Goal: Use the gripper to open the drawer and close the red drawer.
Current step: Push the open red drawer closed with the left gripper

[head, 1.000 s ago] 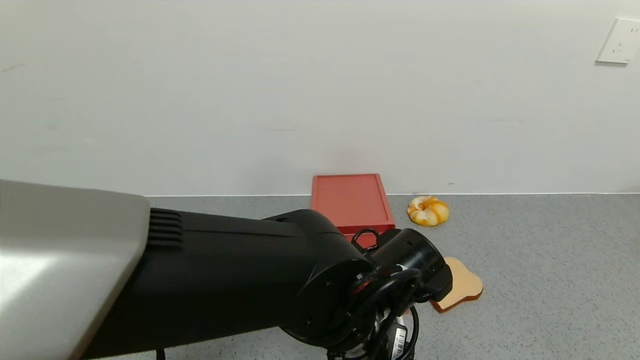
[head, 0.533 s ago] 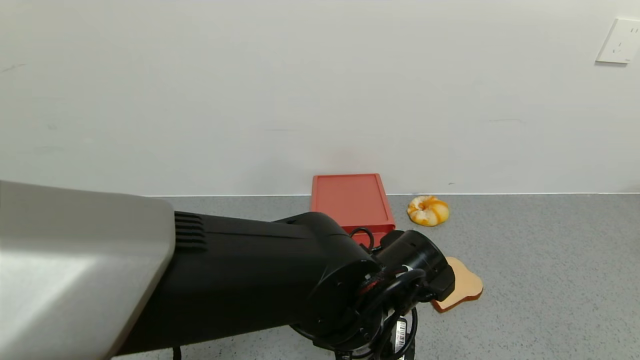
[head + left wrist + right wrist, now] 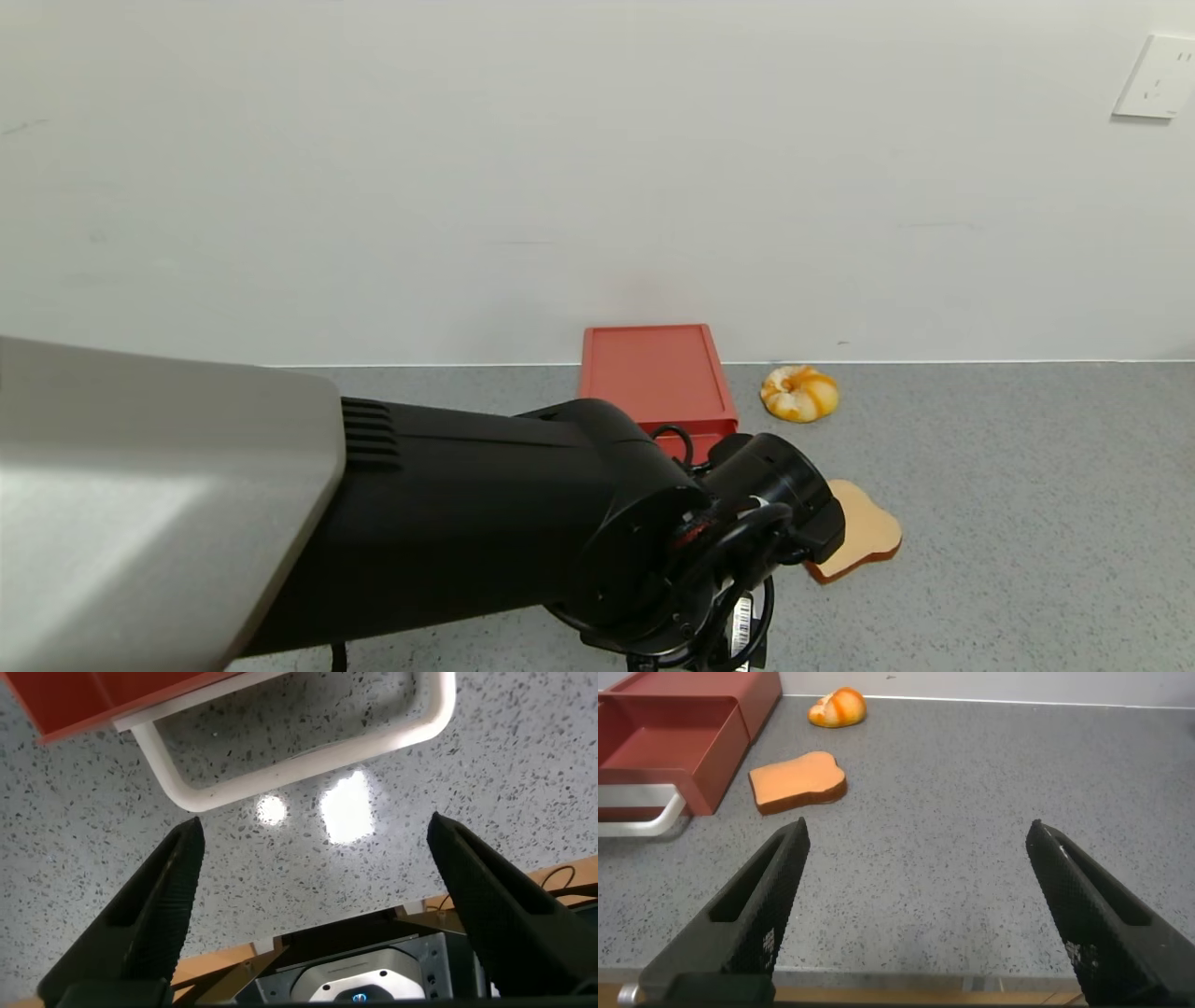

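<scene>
The red box [image 3: 658, 378] stands against the back wall, and its drawer [image 3: 663, 742] is pulled out toward me. The drawer's white loop handle [image 3: 299, 747] sticks out from its front, above the counter. My left gripper [image 3: 315, 826] is open and empty a hand's width above the counter, close in front of the handle and apart from it. In the head view my left arm's wrist [image 3: 770, 485] hides the drawer front and the handle. My right gripper [image 3: 917, 829] is open and empty, well above the counter to the right of the drawer.
A tan toast slice [image 3: 864, 541] lies right of the left wrist, close to the drawer. An orange-and-white bagel [image 3: 799, 392] sits right of the red box. A wall socket [image 3: 1158, 77] is at the upper right. The grey speckled counter [image 3: 1027, 485] stretches to the right.
My left arm has reached a little farther forward and its wrist has dropped slightly. The red box, toast and bagel have not moved.
</scene>
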### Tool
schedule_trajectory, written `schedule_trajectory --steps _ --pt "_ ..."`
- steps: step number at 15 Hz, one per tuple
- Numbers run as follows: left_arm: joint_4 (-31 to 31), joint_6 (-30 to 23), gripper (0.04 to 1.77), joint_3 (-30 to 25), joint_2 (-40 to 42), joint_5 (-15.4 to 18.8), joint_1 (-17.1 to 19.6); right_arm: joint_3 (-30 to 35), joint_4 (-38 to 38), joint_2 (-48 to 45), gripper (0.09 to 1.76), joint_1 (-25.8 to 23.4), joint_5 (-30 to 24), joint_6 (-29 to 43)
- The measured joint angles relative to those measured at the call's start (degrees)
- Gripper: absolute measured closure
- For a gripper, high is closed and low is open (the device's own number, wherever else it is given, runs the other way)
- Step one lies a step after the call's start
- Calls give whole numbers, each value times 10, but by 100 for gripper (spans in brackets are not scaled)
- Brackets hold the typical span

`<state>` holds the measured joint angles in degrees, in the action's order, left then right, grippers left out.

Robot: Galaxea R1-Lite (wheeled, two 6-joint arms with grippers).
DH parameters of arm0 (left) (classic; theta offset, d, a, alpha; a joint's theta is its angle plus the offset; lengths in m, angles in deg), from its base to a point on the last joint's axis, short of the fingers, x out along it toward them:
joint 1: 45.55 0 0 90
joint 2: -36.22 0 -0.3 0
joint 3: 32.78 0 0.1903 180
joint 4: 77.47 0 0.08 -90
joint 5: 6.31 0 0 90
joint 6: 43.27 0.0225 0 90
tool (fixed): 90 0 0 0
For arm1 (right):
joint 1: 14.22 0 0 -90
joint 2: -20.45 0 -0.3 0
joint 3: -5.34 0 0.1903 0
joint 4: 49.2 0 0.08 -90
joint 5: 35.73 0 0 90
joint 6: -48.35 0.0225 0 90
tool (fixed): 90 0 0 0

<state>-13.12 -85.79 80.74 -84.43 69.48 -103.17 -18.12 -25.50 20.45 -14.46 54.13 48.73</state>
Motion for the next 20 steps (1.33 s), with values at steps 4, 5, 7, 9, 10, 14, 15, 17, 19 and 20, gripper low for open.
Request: schedule_trajectory --steps 4,5,7,9,10,14,15,17,19,20 --pt "4 -48 9 2 -2 1 4 0 0 0 14 0 0 0" --pt "9 -60 9 3 -2 1 5 0 0 0 14 0 0 0" --pt "15 -73 9 3 -1 -4 5 0 -3 0 14 0 0 0" --pt "16 -78 9 4 0 -22 8 1 -3 0 14 0 0 0" --pt "15 -79 9 4 0 -30 8 1 -3 0 14 0 0 0" --pt "10 -94 9 6 -2 -33 8 1 -3 0 14 0 0 0" --pt "10 -104 9 10 -3 -32 9 1 -3 0 14 0 0 0" --pt "13 -143 9 28 -5 -33 19 1 -3 0 14 0 0 0" --pt "14 -149 9 35 -7 -37 25 1 -3 0 14 0 0 0" --pt "12 -151 9 38 -8 -37 23 1 -3 0 14 0 0 -1"
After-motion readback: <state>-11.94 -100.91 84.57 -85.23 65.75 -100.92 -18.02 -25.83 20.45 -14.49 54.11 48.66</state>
